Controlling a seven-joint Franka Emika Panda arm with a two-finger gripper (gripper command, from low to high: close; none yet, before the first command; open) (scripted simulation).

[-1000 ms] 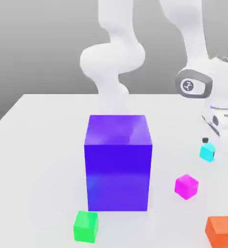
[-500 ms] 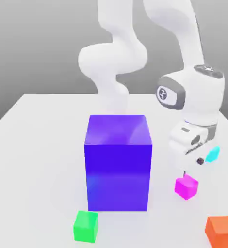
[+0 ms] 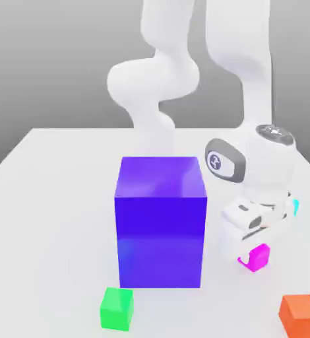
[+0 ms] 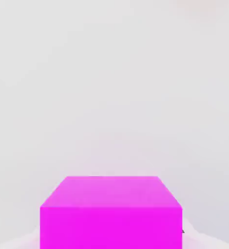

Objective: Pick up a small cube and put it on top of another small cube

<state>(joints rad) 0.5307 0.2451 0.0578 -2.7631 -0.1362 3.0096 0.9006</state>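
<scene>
Grey shading fills the background behind a pale, nearly white table (image 3: 59, 218), on which a big blue box (image 3: 161, 231) stands upright, near the middle of the exterior view. To the box's side, toward the exterior view's right, the white robot arm (image 3: 256, 92) reaches down, its upper part cut off by the top edge. Its gripper (image 3: 252, 253) is low over the pink cube (image 3: 259, 257), covering much of the cube's upper part and its side toward the exterior view's left. White fingers against a white table are hard to make out there, but in the hand view they seem to meet the cube on two opposite sides, so the claw appears clenched on the pink cube. That cube is at table level, between the blue box and the orange cube (image 3: 300, 315), apart from both. It sits level, turned so that a corner points roughly toward the exterior camera; its sides look about equal, neither way longer. Its nearer part is cut off by the hand view's edge. Behind the hand, just a sliver of the light blue cube (image 3: 296, 207) peeks out. The orange cube runs off the exterior view's bottom edge, while the green cube (image 3: 117, 309) is whole, near the blue box's base.
</scene>
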